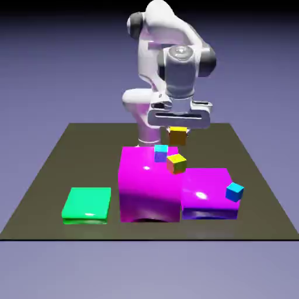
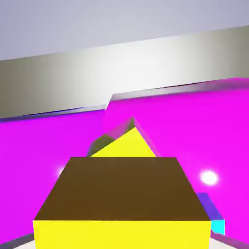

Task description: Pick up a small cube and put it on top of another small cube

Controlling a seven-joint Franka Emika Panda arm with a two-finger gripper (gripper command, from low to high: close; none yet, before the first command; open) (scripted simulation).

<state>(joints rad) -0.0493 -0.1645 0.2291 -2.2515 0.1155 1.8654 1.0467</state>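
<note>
I have the small cube (image 1: 177,136) clamped in the tool (image 1: 178,129), lifted clear above the tall magenta block (image 1: 148,184).

In the exterior view the tool hangs closed on the small cube over the middle of the desk (image 1: 47,175), toward its far edge, and the cube touches nothing below it. On the tall magenta block I see a cyan-topped cube (image 1: 160,153) and a yellow-topped cube (image 1: 176,163) with red and green sides, close together. A lower magenta block (image 1: 207,195) adjoins it on the exterior view's right, with a blue cube (image 1: 234,191) at its corner. A green slab (image 1: 87,204) lies near the desk's front edge. In the hand view the small cube (image 2: 124,204) fills the bottom, hiding the fingertips.
</note>
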